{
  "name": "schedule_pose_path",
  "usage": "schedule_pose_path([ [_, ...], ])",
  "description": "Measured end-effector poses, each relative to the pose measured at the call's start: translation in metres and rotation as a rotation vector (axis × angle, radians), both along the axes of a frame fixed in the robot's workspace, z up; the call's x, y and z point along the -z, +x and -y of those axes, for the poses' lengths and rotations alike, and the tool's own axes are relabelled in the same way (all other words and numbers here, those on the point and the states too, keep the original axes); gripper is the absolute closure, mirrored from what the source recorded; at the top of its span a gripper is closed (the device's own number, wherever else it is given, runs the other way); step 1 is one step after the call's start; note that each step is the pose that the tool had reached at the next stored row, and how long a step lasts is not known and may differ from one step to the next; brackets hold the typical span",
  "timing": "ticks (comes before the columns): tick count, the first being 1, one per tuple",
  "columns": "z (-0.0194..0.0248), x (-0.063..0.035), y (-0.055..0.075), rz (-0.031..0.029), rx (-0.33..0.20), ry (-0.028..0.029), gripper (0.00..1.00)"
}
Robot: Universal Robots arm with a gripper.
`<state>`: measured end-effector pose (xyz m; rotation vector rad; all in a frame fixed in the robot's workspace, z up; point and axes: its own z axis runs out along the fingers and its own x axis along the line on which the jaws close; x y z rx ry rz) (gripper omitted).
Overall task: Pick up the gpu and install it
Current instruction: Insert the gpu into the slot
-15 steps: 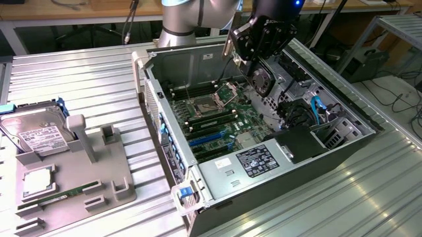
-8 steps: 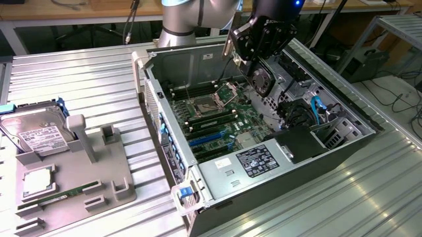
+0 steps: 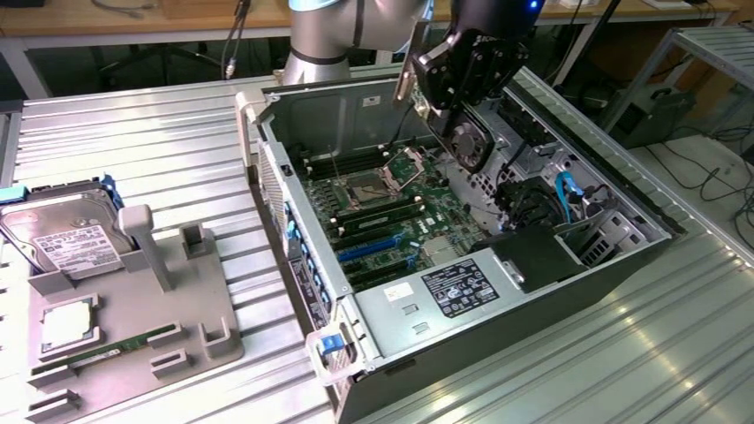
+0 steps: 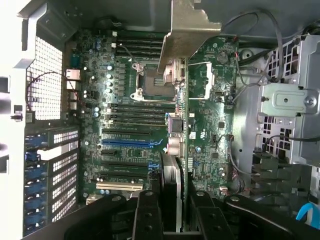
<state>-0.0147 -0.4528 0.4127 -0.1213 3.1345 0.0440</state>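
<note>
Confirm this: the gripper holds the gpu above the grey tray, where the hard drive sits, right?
No. The exterior view shows the gripper holding the gpu above the open computer case, not the grey tray. The hard drive does sit on that tray.

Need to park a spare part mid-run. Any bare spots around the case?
Bare ribbed table on the far side of the fixture tray, and a wide strip at the exterior view's right of the PC case. Crowded: inside the case, where the hand holds the gpu above the motherboard, and the narrow gap between tray and case.
</note>
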Motion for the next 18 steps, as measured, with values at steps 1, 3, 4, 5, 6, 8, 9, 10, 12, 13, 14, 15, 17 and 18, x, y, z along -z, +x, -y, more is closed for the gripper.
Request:
schedule_pose_path([
  [1, 0.0, 0.0, 0.0, 0.0, -0.013, 0.0, 0.73],
  [3, 0.0, 0.0, 0.0, 0.0, -0.053, 0.0, 0.73],
  [4, 0.0, 0.0, 0.0, 0.0, -0.069, 0.0001, 0.73],
  [5, 0.0, 0.0, 0.0, 0.0, -0.093, 0.0, 0.73],
  [6, 0.0, 0.0, 0.0, 0.0, -0.11, 0.0001, 0.73],
  [8, 0.0, 0.0, 0.0, 0.0, -0.136, 0.0, 0.73],
  [9, 0.0001, 0.0001, 0.0, 0.0001, -0.144, 0.0002, 0.73],
  [10, 0.0002, 0.0001, 0.0, 0.0001, -0.152, 0.0003, 0.73],
  [12, 0.0004, 0.0, 0.0, 0.0, -0.173, 0.0, 0.73],
  [13, 0.0005, 0.0001, 0.0, 0.0, -0.181, 0.0001, 0.73],
  [14, 0.0005, 0.0, 0.0, 0.0, -0.19, 0.0001, 0.73],
  [15, 0.0006, 0.0, 0.0, 0.0, -0.197, 0.0001, 0.73],
  [17, 0.0006, 0.0, 0.0, 0.0, -0.217, 0.0001, 0.73],
  [18, 0.0007, 0.0, 0.0, 0.0, -0.227, 0.0001, 0.73],
])
